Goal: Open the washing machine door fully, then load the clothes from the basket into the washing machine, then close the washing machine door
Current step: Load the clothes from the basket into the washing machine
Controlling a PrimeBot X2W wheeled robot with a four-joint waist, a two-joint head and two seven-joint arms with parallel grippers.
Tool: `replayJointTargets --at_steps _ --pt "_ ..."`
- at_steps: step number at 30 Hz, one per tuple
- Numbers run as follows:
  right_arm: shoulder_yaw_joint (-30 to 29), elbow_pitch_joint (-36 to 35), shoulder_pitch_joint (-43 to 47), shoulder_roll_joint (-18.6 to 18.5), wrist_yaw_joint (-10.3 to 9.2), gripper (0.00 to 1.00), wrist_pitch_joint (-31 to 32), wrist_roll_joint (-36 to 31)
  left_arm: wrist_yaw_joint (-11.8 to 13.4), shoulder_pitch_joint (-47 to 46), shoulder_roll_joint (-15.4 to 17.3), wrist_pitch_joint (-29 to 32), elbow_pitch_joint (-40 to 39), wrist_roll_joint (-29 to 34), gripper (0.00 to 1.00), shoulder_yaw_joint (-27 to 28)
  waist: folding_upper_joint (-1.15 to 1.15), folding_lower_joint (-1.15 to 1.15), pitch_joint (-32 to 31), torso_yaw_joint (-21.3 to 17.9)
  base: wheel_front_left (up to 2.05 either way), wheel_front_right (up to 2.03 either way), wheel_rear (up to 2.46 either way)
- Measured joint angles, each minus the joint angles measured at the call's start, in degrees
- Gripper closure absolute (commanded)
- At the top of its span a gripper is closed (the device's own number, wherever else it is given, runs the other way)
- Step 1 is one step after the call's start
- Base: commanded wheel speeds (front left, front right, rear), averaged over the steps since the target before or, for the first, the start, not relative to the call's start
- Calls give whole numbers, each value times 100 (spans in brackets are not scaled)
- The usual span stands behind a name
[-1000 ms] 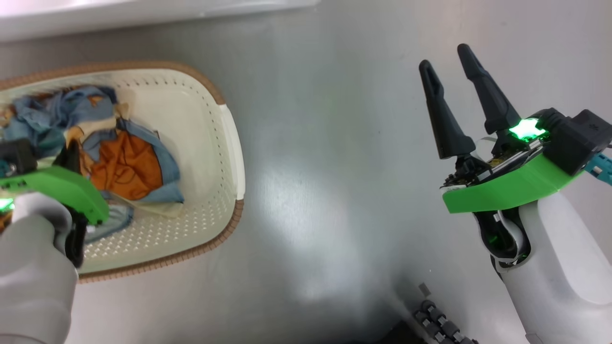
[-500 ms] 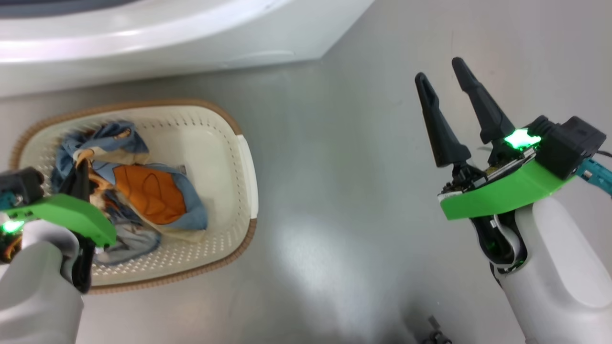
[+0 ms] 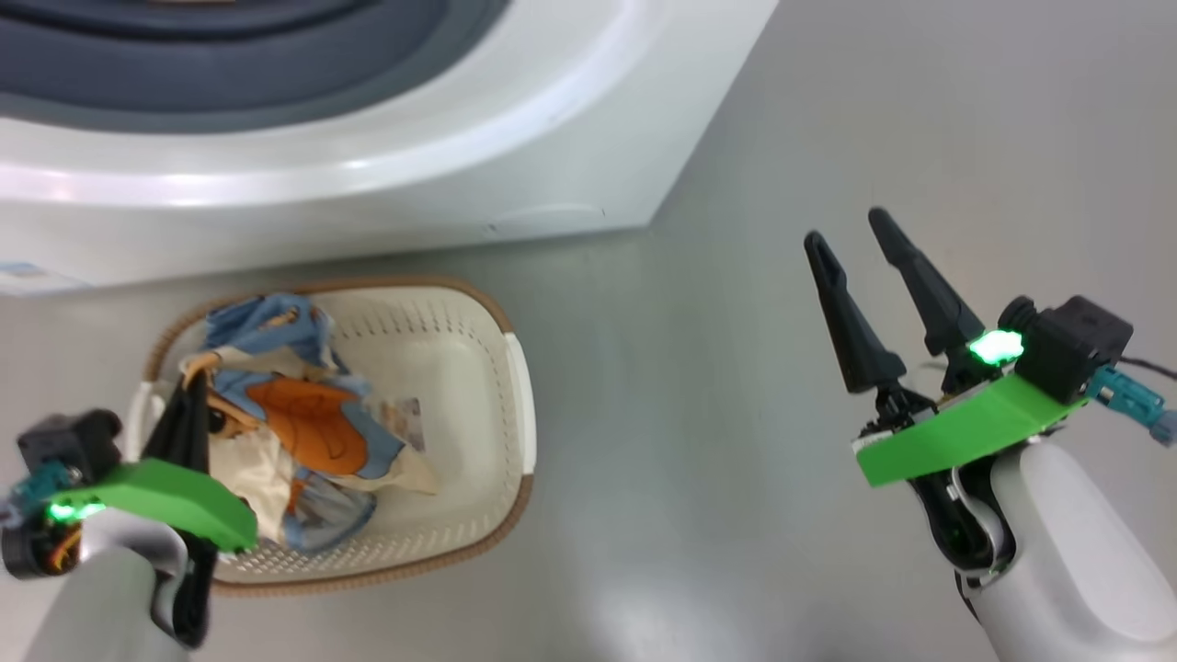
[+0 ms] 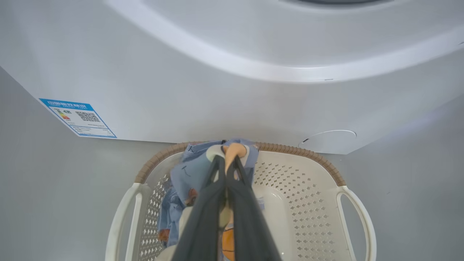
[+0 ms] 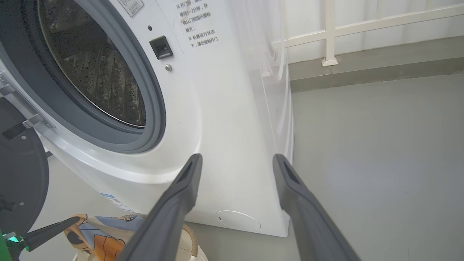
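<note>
Now left gripper (image 3: 190,393) tight on the clothes (image 3: 313,428) over the basket (image 3: 520,386); right gripper (image 3: 846,230) splayed, empty.

Left gripper (image 4: 227,161) extends from 6 o'clock, fingers pinched on the clothes (image 4: 188,175), which drape into the basket (image 4: 308,203). Washer (image 4: 217,90) front spans 12 o'clock. Blue sticker (image 4: 78,117) at 9 o'clock; round cap (image 4: 328,139) at 3 o'clock.
</note>
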Motion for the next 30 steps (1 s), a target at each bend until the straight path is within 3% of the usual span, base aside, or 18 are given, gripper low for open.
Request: replayJointTargets --at_steps 15,30 --pt "74 197 546 -122 0 0 -1 48 0 1306 -281 -1 -1600 455 100 630 0 0 -1170 302 0 0 0" --pt "56 291 1036 -207 0 0 -1 90 59 2233 -390 -11 -3233 859 100 836 0 0 -2149 504 0 0 0"
